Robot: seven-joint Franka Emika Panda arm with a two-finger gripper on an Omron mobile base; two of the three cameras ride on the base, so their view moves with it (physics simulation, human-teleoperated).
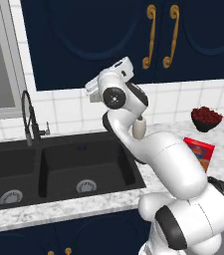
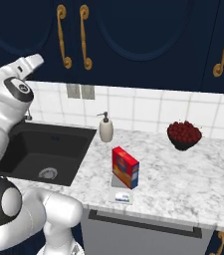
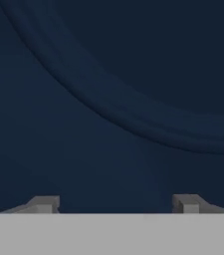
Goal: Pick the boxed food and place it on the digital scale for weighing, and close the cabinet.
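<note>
The red boxed food [image 2: 125, 167] stands upright on the digital scale [image 2: 122, 196], near the counter's front edge; in the left base view the boxed food [image 1: 200, 152] shows partly behind my arm. The navy cabinet [image 2: 133, 35] with long curved brass handles [image 1: 151, 37] hangs above, its doors looking flush. My hand is raised to the lower edge of the cabinet [image 1: 83, 40], left of the handles. The gripper [image 3: 116, 203] is open, close to the panelled cabinet door [image 3: 108, 99], with nothing between the fingertips [image 3: 44, 203].
A black double sink [image 1: 58, 169] with a dark faucet [image 1: 31, 117] lies below my arm. A soap dispenser [image 2: 106, 128] stands by the tiled wall. A dark bowl of red fruit [image 2: 184, 133] sits at the back right of the marble counter [image 2: 183, 184].
</note>
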